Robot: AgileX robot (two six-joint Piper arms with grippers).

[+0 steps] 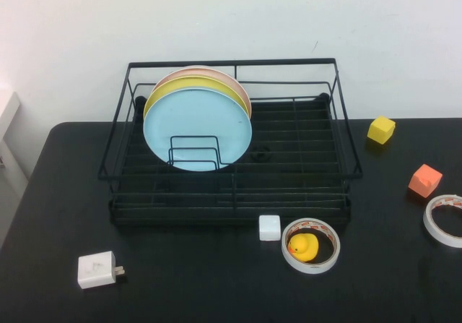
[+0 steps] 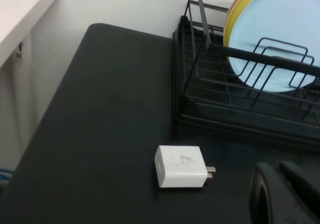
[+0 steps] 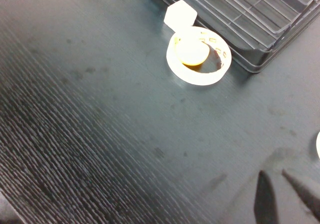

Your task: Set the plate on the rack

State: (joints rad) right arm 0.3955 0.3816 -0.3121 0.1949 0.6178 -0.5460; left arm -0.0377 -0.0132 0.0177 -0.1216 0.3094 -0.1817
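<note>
The blue plate [image 1: 197, 128] stands upright in the rack [image 1: 231, 165], left side, in front of a yellow plate [image 1: 189, 86] and a pink one [image 1: 216, 74]. Both grippers — left [image 2: 280, 194] near a charger [image 2: 180, 167], right [image 3: 285, 194] over bare table [image 3: 100, 134] — are closed, empty.

no readable text, tape roll [image 1: 310, 246] print illegible

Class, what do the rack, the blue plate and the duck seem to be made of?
Rack: probably coated metal wire, thin, rigid, matte black. Light blue plate: likely plastic or melamine, smooth, even colour, soft sheen. Duck: probably rubber or soft plastic, rounded, glossy yellow.
</note>
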